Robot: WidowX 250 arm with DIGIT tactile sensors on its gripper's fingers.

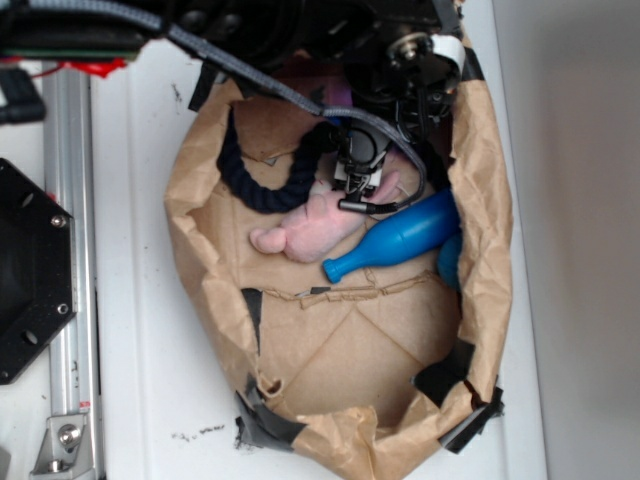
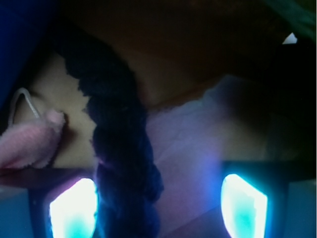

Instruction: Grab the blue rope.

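Gripper (image 1: 360, 185) fingers (image 2: 74, 208) are spread apart, low inside the paper bag (image 1: 480, 230); the blue rope (image 2: 119, 163) is seen just beside the left finger, off-centre; the pink bunny (image 1: 315, 220) could be pinched instead if closing is misaligned.

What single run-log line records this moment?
target: blue rope | gripper: open, straddling rope | neighbour: pink plush bunny | grasp: not closed
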